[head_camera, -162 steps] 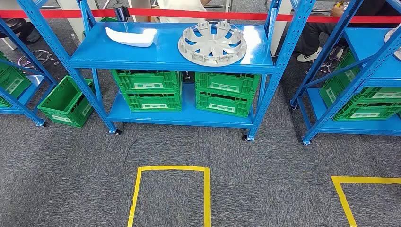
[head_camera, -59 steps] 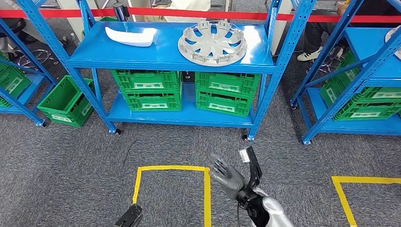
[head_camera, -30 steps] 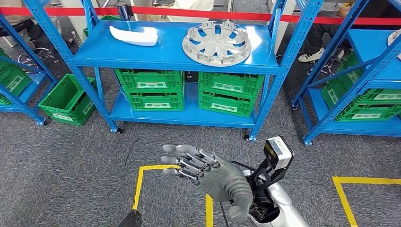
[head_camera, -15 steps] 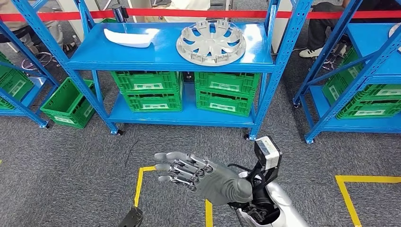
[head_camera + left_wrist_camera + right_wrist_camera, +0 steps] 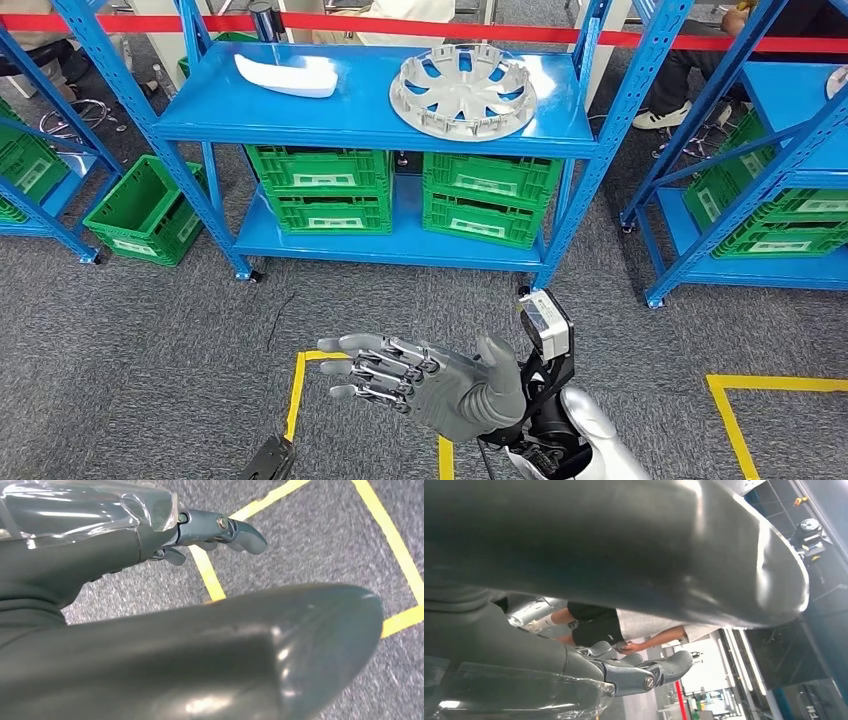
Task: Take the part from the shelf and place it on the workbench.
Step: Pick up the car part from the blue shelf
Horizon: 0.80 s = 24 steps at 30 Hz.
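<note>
Hubcap-like silver part [image 5: 463, 92] lies flat on the blue shelf [image 5: 300, 115], far from the robot, beside a white piece [image 5: 286, 75] to its left. Right hand [image 5: 430, 377] hovers empty, fingers spread wide, seemingly readied for a reach. Left hand [image 5: 150, 630] hangs low, holding nothing; its spread I cannot tell.

I saw the blue shelf [image 5: 370, 120] carrying a silver wheel cover [image 5: 462, 91] and a white part [image 5: 287, 75] on top, well apart, with green crates [image 5: 400, 195] on its lower level.
</note>
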Each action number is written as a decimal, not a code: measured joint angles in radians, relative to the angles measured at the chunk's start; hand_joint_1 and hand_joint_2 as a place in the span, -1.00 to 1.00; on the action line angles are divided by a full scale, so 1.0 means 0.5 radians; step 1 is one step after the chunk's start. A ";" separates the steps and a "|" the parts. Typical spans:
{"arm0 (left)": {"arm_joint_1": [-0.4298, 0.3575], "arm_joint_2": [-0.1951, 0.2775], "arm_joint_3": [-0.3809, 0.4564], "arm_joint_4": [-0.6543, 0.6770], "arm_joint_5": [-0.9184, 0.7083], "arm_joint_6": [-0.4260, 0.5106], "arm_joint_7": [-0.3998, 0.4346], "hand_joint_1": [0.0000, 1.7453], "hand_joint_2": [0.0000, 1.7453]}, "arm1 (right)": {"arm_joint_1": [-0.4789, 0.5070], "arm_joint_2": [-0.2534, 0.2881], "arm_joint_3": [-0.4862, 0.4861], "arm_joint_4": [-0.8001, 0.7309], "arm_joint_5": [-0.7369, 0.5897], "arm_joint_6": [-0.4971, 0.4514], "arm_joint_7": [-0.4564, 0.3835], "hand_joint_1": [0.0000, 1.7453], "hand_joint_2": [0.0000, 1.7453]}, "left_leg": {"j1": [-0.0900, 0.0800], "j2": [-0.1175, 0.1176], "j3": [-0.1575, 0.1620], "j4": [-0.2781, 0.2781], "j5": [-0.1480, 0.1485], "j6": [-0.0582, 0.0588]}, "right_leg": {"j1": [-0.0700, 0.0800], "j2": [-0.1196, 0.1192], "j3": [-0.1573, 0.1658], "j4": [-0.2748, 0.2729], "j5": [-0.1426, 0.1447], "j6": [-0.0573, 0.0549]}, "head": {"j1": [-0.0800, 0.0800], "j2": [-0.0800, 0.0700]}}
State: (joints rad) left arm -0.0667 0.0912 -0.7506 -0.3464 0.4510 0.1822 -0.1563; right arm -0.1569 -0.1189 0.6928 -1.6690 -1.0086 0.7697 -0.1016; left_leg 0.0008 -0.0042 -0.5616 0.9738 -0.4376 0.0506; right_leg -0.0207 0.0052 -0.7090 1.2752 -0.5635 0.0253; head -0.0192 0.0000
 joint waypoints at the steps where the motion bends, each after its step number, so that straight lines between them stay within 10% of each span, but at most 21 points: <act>1: 0.000 -0.001 0.003 0.000 0.000 -0.005 0.002 -1.00 -1.00 | 0.002 -0.003 0.000 -0.001 0.000 -0.001 0.005 -1.00 -1.00 | -0.001 -0.002 0.001 0.005 -0.002 -0.002 | 0.000 -0.001 0.056 -0.118 0.052 0.018 | 0.000 0.000; 4: 0.000 -0.001 0.015 0.000 0.000 -0.010 0.005 -1.00 -1.00 | 0.004 -0.007 0.000 -0.008 -0.001 -0.001 0.012 -1.00 -1.00 | -0.009 -0.007 -0.007 0.033 -0.020 -0.023 | 0.004 -0.003 0.242 -0.503 0.191 0.018 | -0.001 0.000; 9: 0.000 0.000 0.031 0.000 -0.001 -0.011 0.007 -1.00 -1.00 | 0.007 -0.008 -0.001 -0.018 -0.002 -0.001 0.013 -1.00 -1.00 | -0.002 -0.005 -0.037 0.092 -0.065 -0.064 | -0.005 0.001 0.266 -0.548 0.219 -0.041 | -0.005 0.000; 14: 0.001 0.001 0.038 0.000 -0.001 -0.011 0.007 -1.00 -1.00 | 0.010 -0.005 0.001 -0.023 -0.002 -0.001 0.013 -1.00 -1.00 | 0.025 -0.002 -0.292 0.646 -0.311 -0.118 | -0.009 0.000 0.266 -0.549 0.220 -0.060 | -0.010 0.000; 19: -0.001 0.004 0.043 0.000 -0.002 -0.031 0.009 -1.00 -1.00 | 0.009 -0.003 0.001 -0.024 -0.002 0.012 0.013 -1.00 -1.00 | 0.020 -0.001 -0.025 0.112 -0.058 -0.084 | -0.001 0.005 0.273 -0.549 0.222 -0.053 | -0.010 0.000; 24: 0.002 0.007 0.048 0.000 -0.026 -0.085 0.007 -1.00 -1.00 | 0.009 -0.003 -0.002 -0.035 0.009 0.080 0.017 -1.00 -1.00 | 0.008 -0.001 0.017 0.010 -0.031 -0.024 | 0.003 0.002 0.251 -0.538 0.219 -0.009 | -0.007 0.000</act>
State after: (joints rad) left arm -0.0656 0.0945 -0.7264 -0.3463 0.4381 0.1396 -0.1528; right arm -0.1522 -0.1205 0.6919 -1.6866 -1.0039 0.8096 -0.0932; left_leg 0.0048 -0.0045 -0.5529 0.9786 -0.4533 0.0388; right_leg -0.0190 0.0062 -0.5837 1.0059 -0.4539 0.0207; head -0.0227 0.0000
